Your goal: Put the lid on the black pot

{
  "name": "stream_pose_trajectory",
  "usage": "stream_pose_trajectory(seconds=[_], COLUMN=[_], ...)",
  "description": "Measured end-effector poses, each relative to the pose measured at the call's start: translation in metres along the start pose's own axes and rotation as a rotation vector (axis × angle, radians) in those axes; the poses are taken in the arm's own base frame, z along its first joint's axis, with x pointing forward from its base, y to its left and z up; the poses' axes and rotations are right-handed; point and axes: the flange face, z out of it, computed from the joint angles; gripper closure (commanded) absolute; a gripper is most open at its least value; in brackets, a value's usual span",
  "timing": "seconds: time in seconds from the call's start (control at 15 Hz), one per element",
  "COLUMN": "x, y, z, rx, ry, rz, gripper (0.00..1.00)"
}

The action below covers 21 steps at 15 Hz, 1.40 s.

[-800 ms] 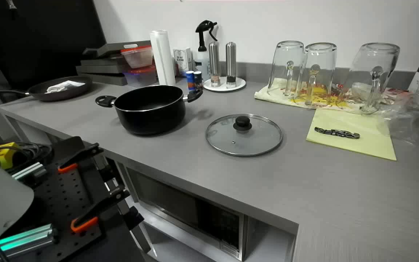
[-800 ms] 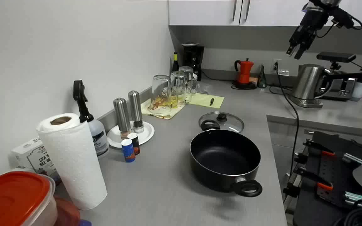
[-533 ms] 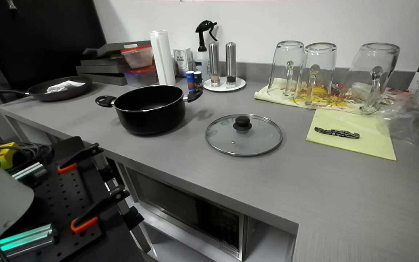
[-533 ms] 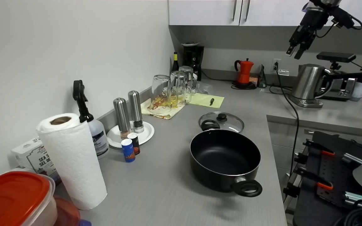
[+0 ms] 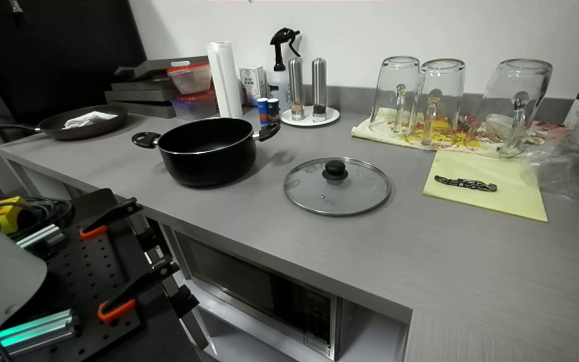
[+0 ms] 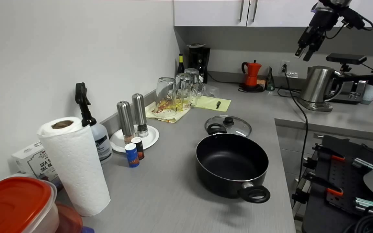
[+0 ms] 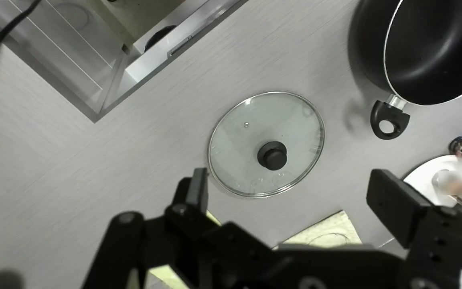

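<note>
The lid (image 5: 337, 188) is round clear glass with a metal rim and black knob. It lies flat on the counter beside the black pot (image 5: 209, 156), knob up. The pot stands upright and uncovered, with its inside visible. In an exterior view the lid (image 6: 238, 127) is partly hidden behind the pot (image 6: 231, 158) and its handle. My gripper (image 6: 303, 55) hangs high above the counter, tilted, well away from both. In the wrist view my gripper (image 7: 289, 174) is open and empty; the lid (image 7: 235, 148) shows below, beyond the fingertips. The pot (image 7: 419, 52) is at the upper right.
A white plate (image 5: 332, 120) with two metal mills stands behind the pot and lid. Upturned glass mugs (image 5: 395, 95) stand on a cloth. A yellow sheet (image 5: 500, 206) lies beside the lid. A paper towel roll (image 6: 76, 168) and a kettle (image 6: 316, 85) are also on the counter.
</note>
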Motion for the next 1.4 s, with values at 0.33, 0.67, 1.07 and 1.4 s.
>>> stream_pose_trajectory(seconds=[0.33,0.67,1.07,1.4], x=[0.010,0.040,0.086,0.132], y=[-0.010,-0.032,-0.064,-0.081], z=[0.014,0.054,0.120,0.177], rx=[-0.029,-0.118,-0.220,-0.247], ry=[-0.017,-0.057,-0.161,-0.232], rz=[-0.016,-0.041,-0.096,-0.137], gripper=[0.00,0.00,0.00,0.00])
